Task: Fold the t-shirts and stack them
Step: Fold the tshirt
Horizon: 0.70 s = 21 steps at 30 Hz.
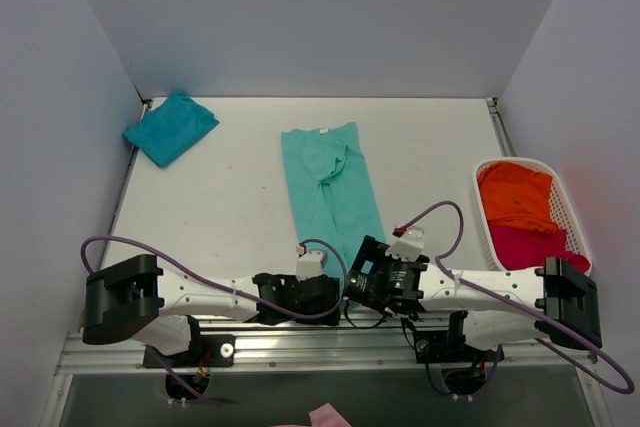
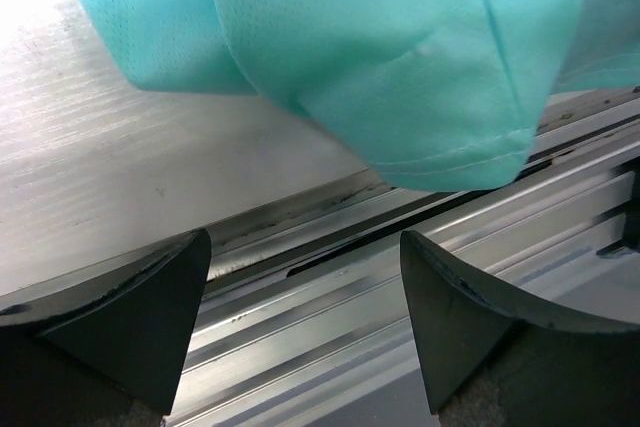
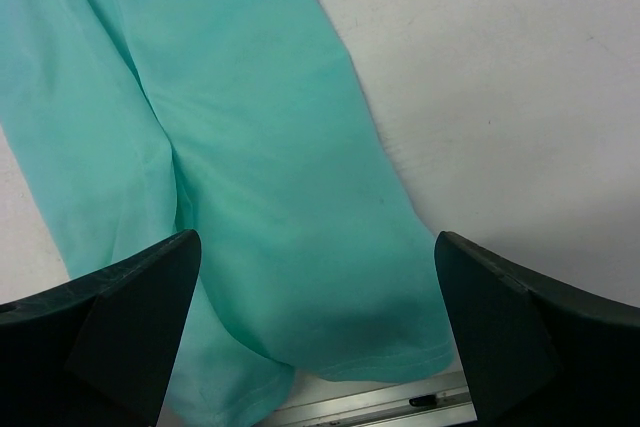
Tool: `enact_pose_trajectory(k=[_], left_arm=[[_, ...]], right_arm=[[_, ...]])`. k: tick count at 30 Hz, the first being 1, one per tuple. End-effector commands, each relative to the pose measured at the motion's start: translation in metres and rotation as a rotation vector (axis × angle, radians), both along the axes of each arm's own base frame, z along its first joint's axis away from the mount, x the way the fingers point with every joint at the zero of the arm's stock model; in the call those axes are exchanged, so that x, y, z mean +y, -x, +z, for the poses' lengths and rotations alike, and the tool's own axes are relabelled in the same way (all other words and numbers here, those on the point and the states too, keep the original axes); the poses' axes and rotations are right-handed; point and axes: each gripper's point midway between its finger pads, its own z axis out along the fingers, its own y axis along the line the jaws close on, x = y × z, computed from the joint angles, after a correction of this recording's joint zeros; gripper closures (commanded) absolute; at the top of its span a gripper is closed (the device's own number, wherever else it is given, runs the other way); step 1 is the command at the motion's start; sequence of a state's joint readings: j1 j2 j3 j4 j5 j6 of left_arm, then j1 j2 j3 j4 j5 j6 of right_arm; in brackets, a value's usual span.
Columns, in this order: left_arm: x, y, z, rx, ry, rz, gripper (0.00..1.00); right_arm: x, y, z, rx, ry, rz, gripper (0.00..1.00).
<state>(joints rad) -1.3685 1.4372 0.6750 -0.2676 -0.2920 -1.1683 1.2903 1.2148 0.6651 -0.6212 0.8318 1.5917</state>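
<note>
The light mint-green t-shirt lies folded into a long strip down the middle of the table, its white neck label at the far end. Its hem hangs at the near edge, seen in the left wrist view and the right wrist view. My left gripper is open and empty, over the metal rail just short of the hem. My right gripper is open and empty, above the hem's right corner. A darker teal t-shirt lies folded at the far left corner.
A white basket at the right edge holds an orange shirt and a magenta shirt. The aluminium rail runs along the near table edge. Grey walls enclose the table on three sides.
</note>
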Motion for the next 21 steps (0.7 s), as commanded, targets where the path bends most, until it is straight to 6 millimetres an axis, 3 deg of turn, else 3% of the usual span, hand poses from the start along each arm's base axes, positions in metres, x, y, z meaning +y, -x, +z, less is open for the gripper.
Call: enact_pose_trajectory(k=[1,5,8,12,21], left_arm=[[-0.025,-0.057,0.057,-0.236,0.147,0.127,0.14],[-0.016,-0.065,0.072,-0.266,0.150,0.152,0.14],[-0.010,-0.070,0.072,-0.275,0.139,0.173,0.14],[-0.007,-0.078,0.056,-0.242,0.134,0.191,0.14],[-0.006,-0.057,0.037,-0.162,0.130,0.156,0.19]], right_arm=[[-0.009,-0.006,0.009,-0.063,0.026,-0.015,0.01],[-0.006,-0.008,0.011,-0.070,0.035,-0.013,0.01],[-0.004,-0.010,0.011,-0.077,0.043,-0.007,0.02],[-0.001,-0.012,0.011,-0.085,0.051,-0.004,0.02],[-0.005,-0.013,0.007,-0.085,0.065,-0.011,0.02]])
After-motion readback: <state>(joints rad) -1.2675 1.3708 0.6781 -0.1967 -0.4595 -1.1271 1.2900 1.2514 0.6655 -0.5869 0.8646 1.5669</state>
